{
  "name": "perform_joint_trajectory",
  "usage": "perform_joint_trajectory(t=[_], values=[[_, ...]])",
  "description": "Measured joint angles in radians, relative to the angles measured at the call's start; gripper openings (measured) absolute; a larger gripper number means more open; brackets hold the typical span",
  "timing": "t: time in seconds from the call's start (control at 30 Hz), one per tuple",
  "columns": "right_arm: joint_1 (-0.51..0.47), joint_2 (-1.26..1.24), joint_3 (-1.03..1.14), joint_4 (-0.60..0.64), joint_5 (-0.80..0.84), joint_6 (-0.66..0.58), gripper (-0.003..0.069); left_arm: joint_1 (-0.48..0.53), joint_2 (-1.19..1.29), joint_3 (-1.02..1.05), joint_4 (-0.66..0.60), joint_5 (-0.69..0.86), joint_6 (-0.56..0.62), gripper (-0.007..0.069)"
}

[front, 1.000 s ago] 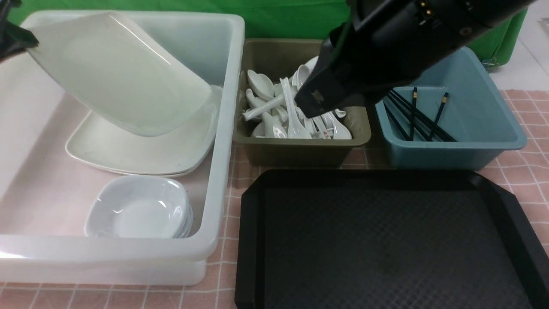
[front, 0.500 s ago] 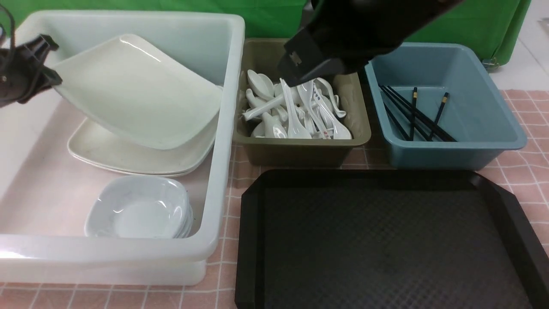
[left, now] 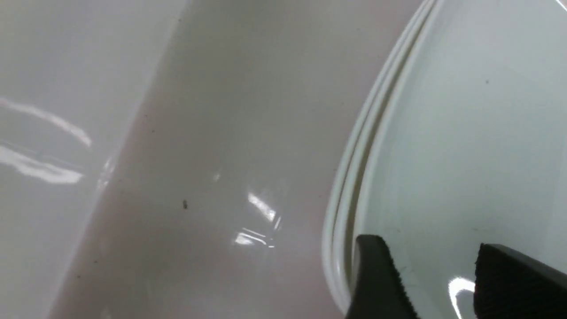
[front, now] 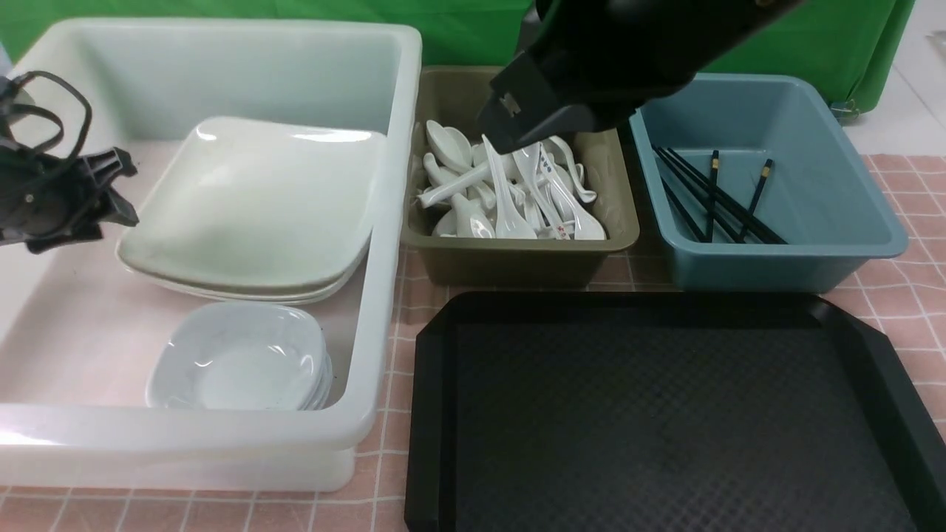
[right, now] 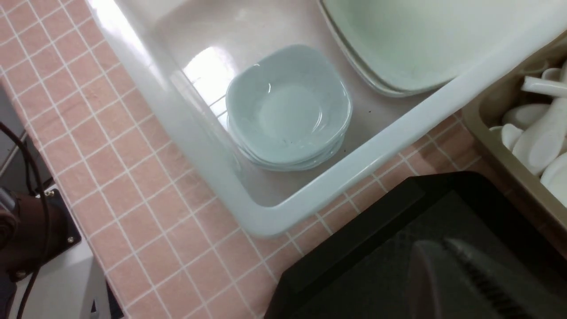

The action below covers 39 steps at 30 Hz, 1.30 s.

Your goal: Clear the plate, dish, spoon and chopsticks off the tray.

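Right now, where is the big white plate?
In the front view the plate lies on the left, inside the white tub, atop other plates, behind the small dishes.

My bench is a staged test rig, not a real kitchen. A green cloth (front: 458,37) hangs as a backdrop behind it, and a pink checked tablecloth (front: 913,295) covers the top. The tableware is sorted by kind, canteen-style. Plates (front: 251,214) and dishes (front: 236,362) sit in a white tub (front: 392,244), spoons (front: 502,199) in an olive bin (front: 517,262) and chopsticks (front: 713,199) in a blue bin (front: 776,266). A black tray (front: 665,414) lies in front. My black right arm (front: 628,52) hangs over the bins.
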Motion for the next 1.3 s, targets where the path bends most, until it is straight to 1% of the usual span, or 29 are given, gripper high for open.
perform_joint_trajectory(t=[0.1, 0.2, 0.27, 0.3, 0.33, 0.37, 0.4, 0.43, 0.47, 0.53, 0.57, 0.63, 0.67, 0.7, 0.73, 0.77, 0.8, 0.87, 0.97, 1.1, 1.13, 1.17, 1.2, 1.23, 1.27, 1.3], values=[[0.0, 0.0, 0.0, 0.0, 0.009, 0.0, 0.003, 0.0, -0.032, -0.007, 0.083, 0.006, -0.045, 0.0402], [0.0, 0.0, 0.0, 0.0, 0.015, 0.0, 0.003, 0.0, -0.066, -0.03, 0.113, 0.039, -0.059, 0.039], [0.0, 0.0, 0.0, -0.003, 0.021, 0.0, 0.003, -0.002, -0.101, -0.061, 0.114, 0.093, -0.063, 0.0329], [0.0, 0.0, 0.0, -0.005, 0.021, 0.0, 0.003, -0.003, -0.105, -0.065, 0.114, 0.093, -0.063, 0.0321], [0.0, -0.001, 0.0, -0.033, 0.022, 0.012, 0.003, -0.014, -0.147, -0.097, 0.114, 0.156, -0.04, 0.0221], [0.0, -0.002, 0.0, -0.038, 0.022, 0.018, 0.003, -0.016, -0.158, -0.103, 0.113, 0.162, -0.036, 0.0194], [0.0, -0.007, 0.0, -0.069, 0.022, 0.039, 0.003, -0.03, -0.19, -0.116, 0.109, 0.189, -0.009, 0.0126], [0.0, -0.015, 0.0, -0.099, 0.022, 0.059, 0.003, -0.049, -0.218, -0.122, 0.1, 0.208, 0.021, 0.0081], [0.0, -0.034, 0.0, -0.175, 0.022, 0.099, 0.003, -0.084, -0.276, -0.128, 0.082, 0.231, 0.076, 0.0034], [0.0, -0.067, 0.0, -0.257, 0.022, 0.148, 0.003, -0.134, -0.359, -0.129, 0.061, 0.244, 0.109, 0.0006], [0.0, -0.109, 0.0, -0.324, 0.025, 0.177, 0.003, -0.195, -0.43, -0.13, 0.049, 0.255, 0.125, -0.0003], [0.0, -0.154, 0.001, -0.381, 0.025, 0.205, 0.003, -0.258, -0.503, -0.131, 0.049, 0.273, 0.145, -0.0008], [0.0, -0.198, 0.008, -0.427, 0.025, 0.23, 0.003, -0.316, -0.573, -0.132, 0.052, 0.289, 0.158, -0.001], [0.0, -0.239, 0.022, -0.455, 0.025, 0.246, 0.003, -0.357, -0.612, -0.132, 0.058, 0.3, 0.159, -0.0011], [0.0, -0.283, 0.042, -0.479, 0.024, 0.262, 0.003, -0.419, -0.667, -0.126, 0.072, 0.312, 0.157, -0.0012], [0.0, -0.292, 0.047, -0.484, 0.023, 0.262, 0.003, -0.429, -0.667, -0.126, 0.075, 0.314, 0.156, -0.0012], [0.0, -0.33, 0.072, -0.501, 0.015, 0.284, 0.003, -0.468, -0.713, -0.115, 0.089, 0.315, 0.153, -0.0011], [0.0, -0.475, 0.201, -0.549, -0.067, 0.353, 0.003, -0.586, -0.84, -0.057, 0.137, 0.31, 0.129, -0.0013], [0.0, -0.642, 0.392, -0.572, -0.203, 0.413, 0.003, -0.661, -0.993, 0.058, 0.163, 0.278, 0.117, -0.0013], [0.0, -0.879, 0.715, -0.59, -0.445, 0.493, 0.003, -0.688, -1.2, 0.272, 0.169, 0.194, 0.097, -0.0013], [0.0, -0.891, 0.733, -0.593, -0.459, 0.495, 0.003, -0.688, -1.211, 0.285, 0.169, 0.187, 0.095, -0.0013], [0.0, -0.999, 0.89, -0.607, -0.569, 0.508, 0.003, -0.688, -1.299, 0.387, 0.175, 0.144, 0.079, -0.0013], [0.0, -1.056, 0.974, -0.616, -0.636, 0.513, 0.003, -0.688, -1.352, 0.451, 0.178, 0.118, 0.071, -0.0013], [0.0, -1.057, 0.974, -0.617, -0.648, 0.515, 0.003, -0.688, -1.362, 0.464, 0.178, 0.112, 0.069, -0.0013], [0.0, -1.143, 1.098, -0.631, -0.748, 0.517, 0.003, -0.688, -1.44, 0.56, 0.18, 0.072, 0.051, -0.0013], [0.0, -1.192, 1.17, -0.632, -0.808, 0.518, 0.003, -0.688, -1.485, 0.616, 0.18, 0.05, 0.044, -0.0013]])
